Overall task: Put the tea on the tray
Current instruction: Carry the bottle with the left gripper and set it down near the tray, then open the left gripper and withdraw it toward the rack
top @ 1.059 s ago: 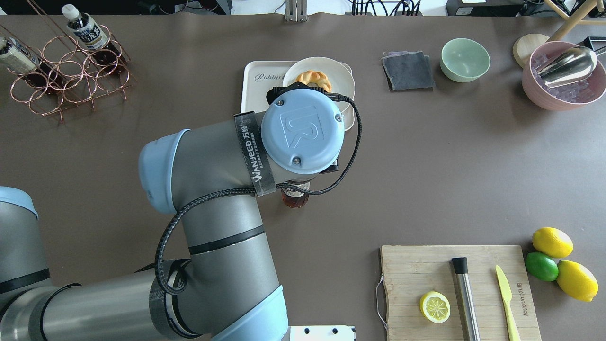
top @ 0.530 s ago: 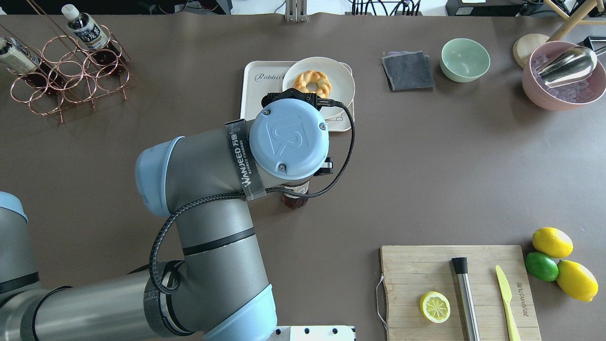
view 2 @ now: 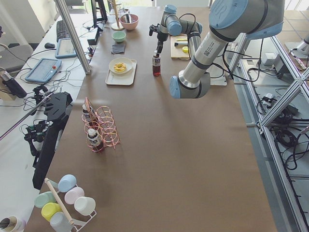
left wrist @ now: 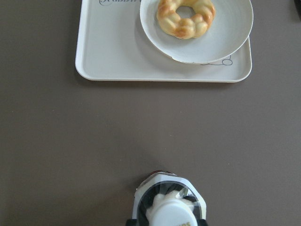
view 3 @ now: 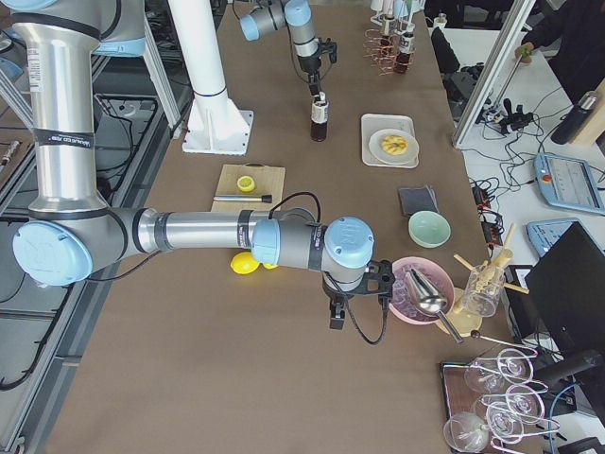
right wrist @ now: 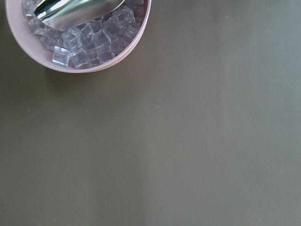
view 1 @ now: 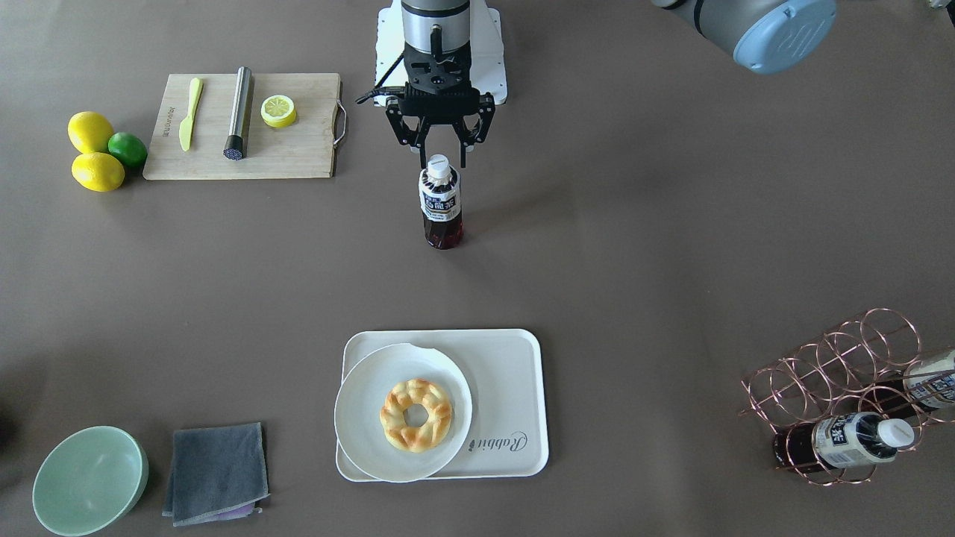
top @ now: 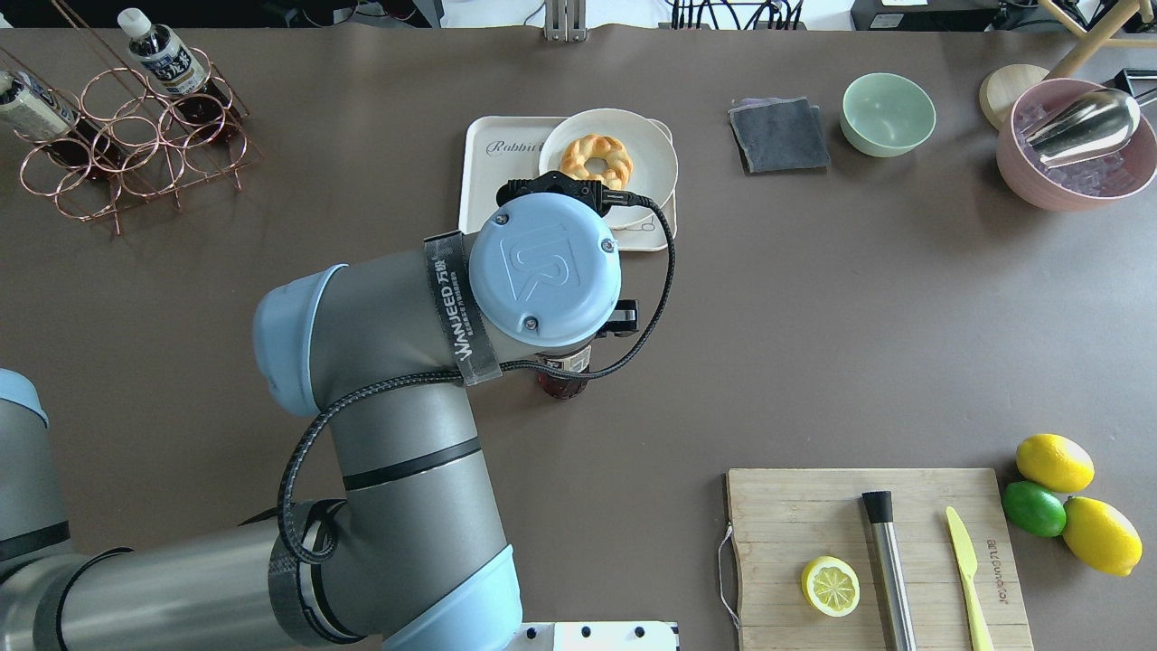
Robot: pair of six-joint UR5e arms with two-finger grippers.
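Tea (view 1: 440, 201) stands upright on the bare table straight below my left gripper (view 1: 440, 154), whose jaws hang spread wide, a fingertip at either side of the white cap, gripping nothing. The bottle is well apart from the tray (view 1: 515, 373), where I read "Rabbit" in dark script beside the plate (view 1: 358, 418) with the ring pastry. My arm strap (top: 459, 303) says WANJEED and the blue joint cover (top: 545, 268) UR. The print on the bottle's label is too small for me to read
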